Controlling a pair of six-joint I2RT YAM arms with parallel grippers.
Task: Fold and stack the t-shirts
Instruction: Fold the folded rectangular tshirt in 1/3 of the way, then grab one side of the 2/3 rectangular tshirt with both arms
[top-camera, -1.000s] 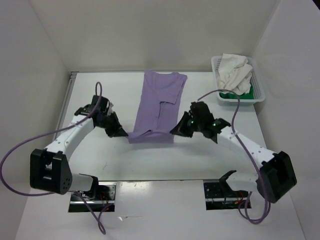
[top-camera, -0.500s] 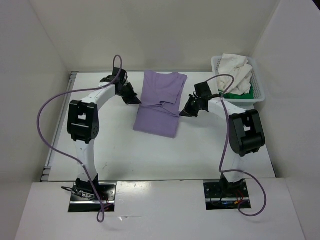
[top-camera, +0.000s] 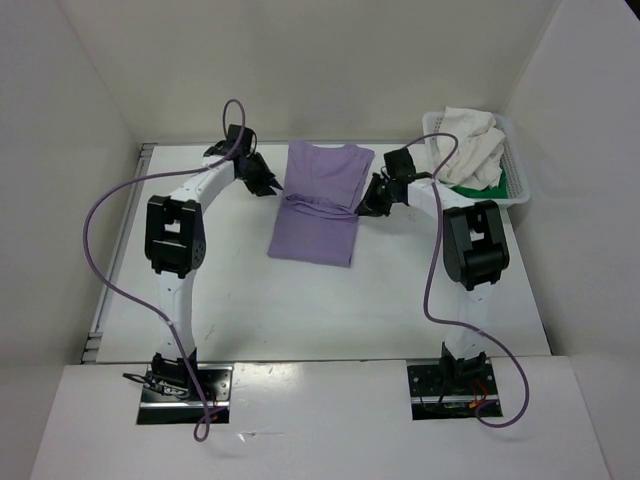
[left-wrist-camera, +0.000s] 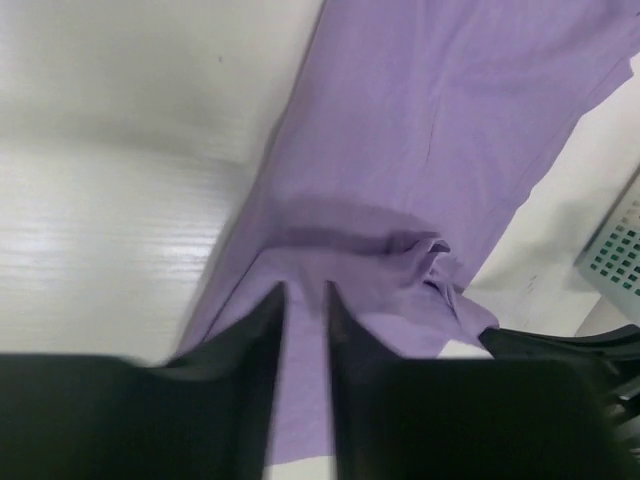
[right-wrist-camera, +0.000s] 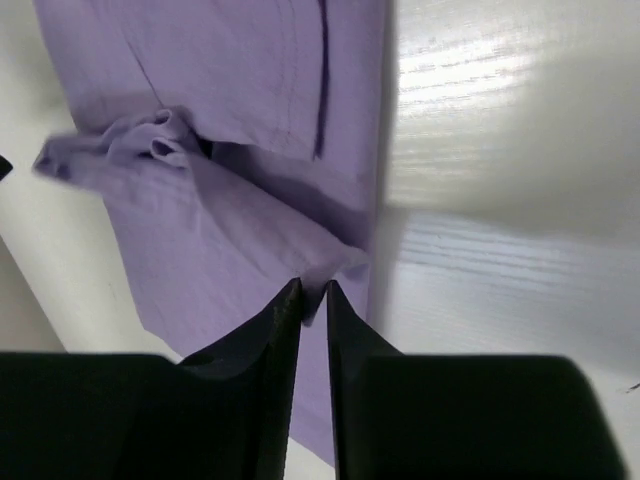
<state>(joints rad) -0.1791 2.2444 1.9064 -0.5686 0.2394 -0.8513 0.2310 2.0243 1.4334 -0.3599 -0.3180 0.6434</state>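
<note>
Top view, basket (top-camera: 519, 172): beyond right gripper (top-camera: 367, 204); cream shirt (top-camera: 470, 143) over green shirt (top-camera: 468, 188).
Top view, lavender shirt (top-camera: 318, 205): between grippers, lengthwise away from bases, near end doubled over.
Left wrist, left gripper (left-wrist-camera: 303, 320): opening above shirt.
Right wrist, right gripper: pinching a fold.

- Between left gripper (top-camera: 272, 190) and right gripper (top-camera: 362, 207): shirt (top-camera: 318, 235) fills the gap, bunched at its fold.
- Right of right gripper: basket (top-camera: 519, 180) near, heaped with cloth.
- Left of left gripper: bare table (top-camera: 215, 280), open passage.
- Beyond both: back wall (top-camera: 300, 70) near.
</note>
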